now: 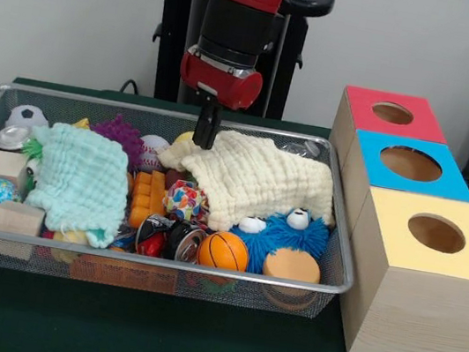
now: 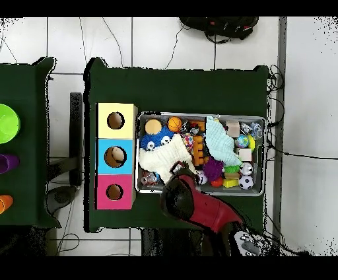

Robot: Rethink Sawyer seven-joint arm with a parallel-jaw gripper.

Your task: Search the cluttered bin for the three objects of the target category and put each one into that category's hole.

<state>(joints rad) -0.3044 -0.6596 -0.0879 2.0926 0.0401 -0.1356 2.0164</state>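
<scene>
The wire mesh bin [image 1: 182, 115] is full of toys; it also shows in the overhead view [image 2: 198, 115]. My gripper [image 1: 206, 138] is down at the far edge of a cream waffle cloth [image 1: 252, 179], shut and empty. In the overhead view the gripper [image 2: 176, 170] sits at the cloth's [image 2: 162, 158] edge. No duck shows clearly. A yellowish bit [image 1: 184, 138] peeks out beside the gripper; I cannot tell what it is. The red-topped box's hole [image 1: 393, 113] is at the back right, and shows from above [image 2: 114, 192].
A teal cloth [image 1: 83, 174] covers the bin's left part. An orange basketball [image 1: 224, 250], a blue furry toy [image 1: 292, 234], a purple spiky ball [image 1: 119, 133] and wooden blocks [image 1: 16, 217] lie around. Blue-topped [image 1: 410, 164] and yellow-topped [image 1: 435, 233] boxes stand beside the red one.
</scene>
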